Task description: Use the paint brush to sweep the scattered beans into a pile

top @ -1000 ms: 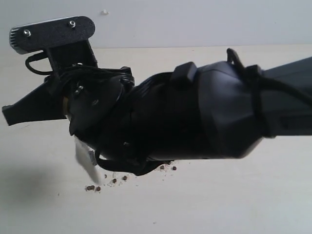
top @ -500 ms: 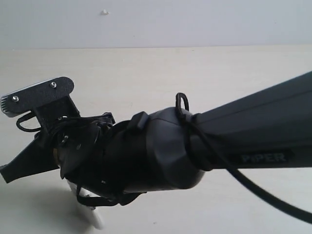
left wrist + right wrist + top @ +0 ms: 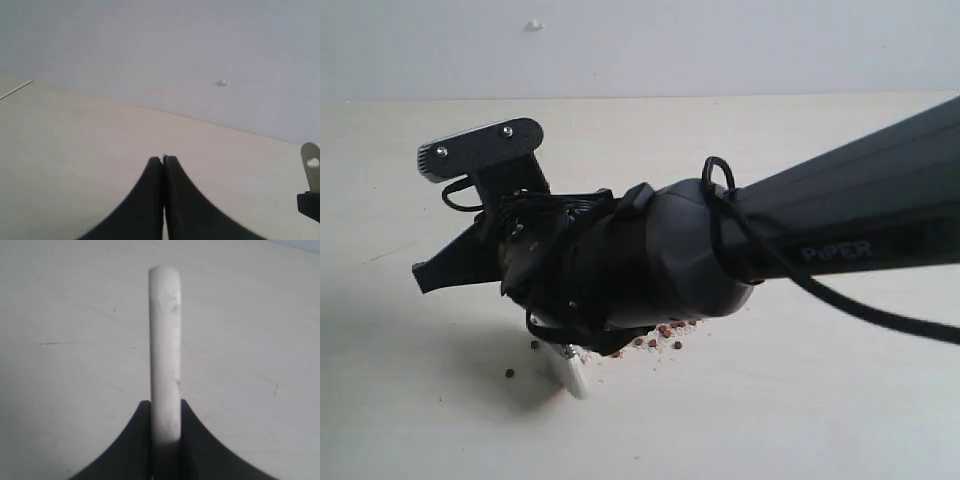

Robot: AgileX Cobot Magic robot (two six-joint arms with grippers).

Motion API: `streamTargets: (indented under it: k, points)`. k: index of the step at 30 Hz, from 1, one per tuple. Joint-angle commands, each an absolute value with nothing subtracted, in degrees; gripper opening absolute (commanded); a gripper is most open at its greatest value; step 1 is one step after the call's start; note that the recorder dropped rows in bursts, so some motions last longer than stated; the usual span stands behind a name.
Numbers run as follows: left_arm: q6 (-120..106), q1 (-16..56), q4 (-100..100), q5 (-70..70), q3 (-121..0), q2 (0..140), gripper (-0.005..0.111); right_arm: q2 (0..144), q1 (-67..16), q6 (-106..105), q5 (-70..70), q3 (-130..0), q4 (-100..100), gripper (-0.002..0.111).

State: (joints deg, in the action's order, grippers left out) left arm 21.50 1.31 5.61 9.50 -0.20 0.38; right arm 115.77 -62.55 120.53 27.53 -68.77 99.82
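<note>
Under my right arm (image 3: 820, 230), small reddish-brown beans (image 3: 665, 329) lie scattered; my right gripper (image 3: 165, 407) clamps the pale-handled paint brush (image 3: 165, 340), left gripper (image 3: 163, 159) pressed closed, empty.

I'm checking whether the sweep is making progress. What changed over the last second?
The right arm swung the paint brush down-left in the exterior view, then back up-right. More beans now show bunched at the arm's lower edge; one stray bean lies left of the brush. Unchanged: the jaws stay clamped on the handle; the left gripper stays shut.
</note>
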Motion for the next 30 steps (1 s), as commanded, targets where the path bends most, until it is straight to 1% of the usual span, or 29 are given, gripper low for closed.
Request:
streamTargets:
  k: [1,2,9,15,24,30]
  points:
    - [21.4,1.7,5.4,9.3,0.0,0.0,0.000,115.4,-60.6,119.8,28.4,-68.4,99.9,0.000]
    - [21.4,1.7,5.4,9.3,0.0,0.0,0.000,114.4,-60.6,119.8,27.2,-68.4,99.9,0.000]
    - [21.4,1.7,5.4,9.3,0.0,0.0,0.000,104.9,-60.6,120.1,7.5,-68.4,99.9,0.000]
    - [21.4,1.7,5.4,9.3,0.0,0.0,0.000,108.5,-60.6,120.7,7.1,-69.0,99.9,0.000]
    - [21.4,1.7,5.4,9.3,0.0,0.0,0.000,117.8,-60.6,118.1,7.2,-76.4,99.9,0.000]
    - [21.4,1.7,5.4,9.3,0.0,0.0,0.000,118.7,-60.6,114.8,16.2,-77.0,99.9,0.000]
